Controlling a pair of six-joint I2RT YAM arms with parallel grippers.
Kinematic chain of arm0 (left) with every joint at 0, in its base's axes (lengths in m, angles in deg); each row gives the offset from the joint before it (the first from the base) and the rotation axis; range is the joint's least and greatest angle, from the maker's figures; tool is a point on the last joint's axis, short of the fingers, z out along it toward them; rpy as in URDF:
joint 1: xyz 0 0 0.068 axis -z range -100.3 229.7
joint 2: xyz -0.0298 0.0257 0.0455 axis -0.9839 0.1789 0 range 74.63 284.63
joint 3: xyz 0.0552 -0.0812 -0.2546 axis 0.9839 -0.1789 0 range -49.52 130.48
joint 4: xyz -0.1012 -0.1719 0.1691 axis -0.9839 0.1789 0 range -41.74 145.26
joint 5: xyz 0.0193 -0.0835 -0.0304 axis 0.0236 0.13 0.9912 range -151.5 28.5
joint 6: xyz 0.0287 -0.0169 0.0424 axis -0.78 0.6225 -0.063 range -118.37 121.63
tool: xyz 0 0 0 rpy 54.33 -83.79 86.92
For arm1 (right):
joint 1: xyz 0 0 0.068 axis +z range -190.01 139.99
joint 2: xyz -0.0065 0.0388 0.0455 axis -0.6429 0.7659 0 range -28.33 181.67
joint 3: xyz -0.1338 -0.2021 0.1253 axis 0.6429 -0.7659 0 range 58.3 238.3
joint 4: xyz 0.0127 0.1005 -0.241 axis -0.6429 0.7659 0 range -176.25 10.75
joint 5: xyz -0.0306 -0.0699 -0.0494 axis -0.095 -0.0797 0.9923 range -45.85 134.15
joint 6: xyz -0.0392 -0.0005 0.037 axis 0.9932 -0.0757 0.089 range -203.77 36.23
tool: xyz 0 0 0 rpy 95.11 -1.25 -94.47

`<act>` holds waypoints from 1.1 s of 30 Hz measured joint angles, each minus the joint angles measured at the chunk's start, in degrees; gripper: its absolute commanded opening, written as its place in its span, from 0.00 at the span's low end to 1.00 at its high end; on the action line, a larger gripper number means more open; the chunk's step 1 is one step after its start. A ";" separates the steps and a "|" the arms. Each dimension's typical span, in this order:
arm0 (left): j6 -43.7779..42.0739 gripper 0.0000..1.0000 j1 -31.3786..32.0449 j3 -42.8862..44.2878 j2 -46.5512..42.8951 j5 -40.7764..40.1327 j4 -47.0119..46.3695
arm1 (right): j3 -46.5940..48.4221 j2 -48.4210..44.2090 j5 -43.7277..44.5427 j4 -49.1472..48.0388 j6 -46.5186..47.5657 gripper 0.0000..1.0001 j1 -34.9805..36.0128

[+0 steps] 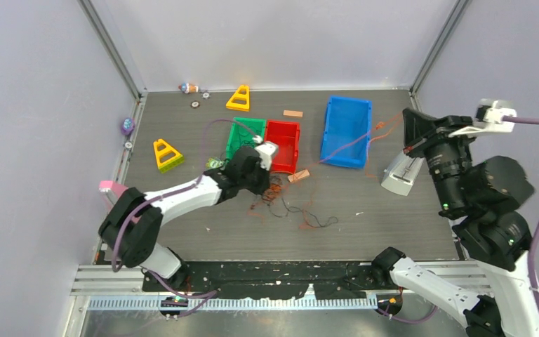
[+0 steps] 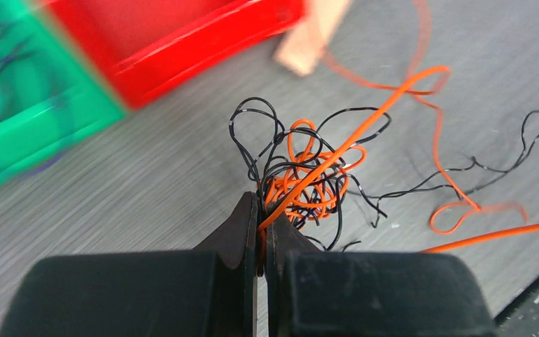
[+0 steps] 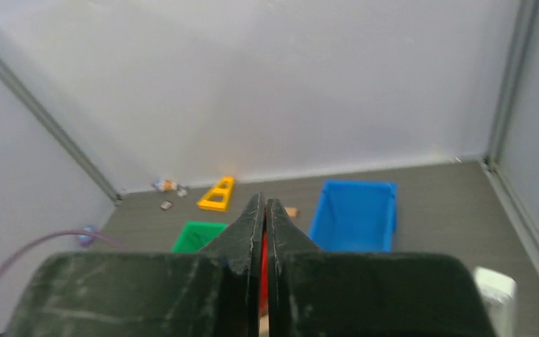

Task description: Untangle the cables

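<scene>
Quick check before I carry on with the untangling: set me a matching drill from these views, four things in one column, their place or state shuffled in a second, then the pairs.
Things
1. left gripper
2. right gripper
3. blue bin
4. red bin

Place or state
A. right beside the green bin
B. shut on the tangle of orange and black cables
C. shut, raised over the right side of the table
D. rightmost of the three bins, standing apart from the other two

Pairs: 1-B, 2-C, 3-D, 4-A
</scene>
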 measured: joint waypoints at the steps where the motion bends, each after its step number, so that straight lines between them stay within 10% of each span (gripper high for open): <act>1: 0.57 0.00 -1.92 -1.97 -2.05 -0.48 -0.20 | -1.88 -0.31 2.38 0.44 0.07 0.05 0.00; 14: 2.34 0.00 -7.32 -12.15 -18.05 -11.28 -1.77 | -33.94 1.64 11.47 8.63 -5.49 0.06 -2.38; 16: 2.34 0.00 -7.32 -13.25 -20.04 -13.46 -1.88 | -37.48 2.40 7.21 8.96 -6.03 0.13 -3.17; 19: 2.34 0.00 -7.37 -14.45 -21.90 -15.23 -1.88 | -40.02 2.51 -1.22 8.90 -6.05 0.65 -3.61; 21: 2.32 0.00 -7.37 -14.88 -22.36 -15.45 -2.16 | -40.41 2.89 -7.58 8.28 -5.38 0.75 -3.61; 33: 1.73 0.00 -7.37 -15.96 -22.73 -10.29 -5.86 | -42.53 13.07 -35.93 -12.37 -1.70 0.83 -2.62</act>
